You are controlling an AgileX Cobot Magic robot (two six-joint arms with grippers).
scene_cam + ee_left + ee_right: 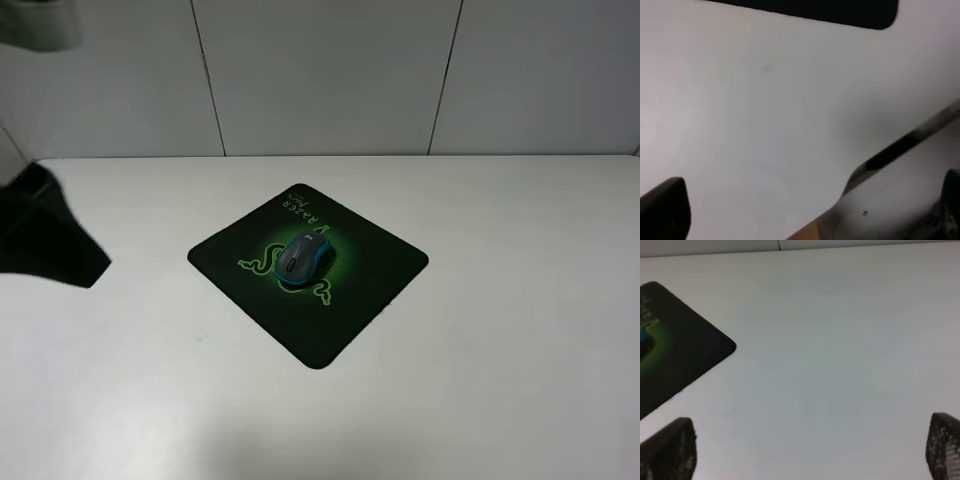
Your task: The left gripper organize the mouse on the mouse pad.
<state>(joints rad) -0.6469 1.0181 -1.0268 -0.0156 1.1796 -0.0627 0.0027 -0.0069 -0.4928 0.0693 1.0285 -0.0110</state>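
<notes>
**Mouse seated on pad, both grippers clear**

The left gripper is seen released, holding nothing, well apart from the mouse, which rests at the centre of the pad. The mouse is judged light, rigid and smooth, best pinched across its teal sides. The right gripper is spread wide above the white table; pale wall panels stand behind.

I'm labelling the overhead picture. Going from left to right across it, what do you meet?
Left arm at the left edge → mouse pad, with the mouse on its middle → bare table.
</notes>
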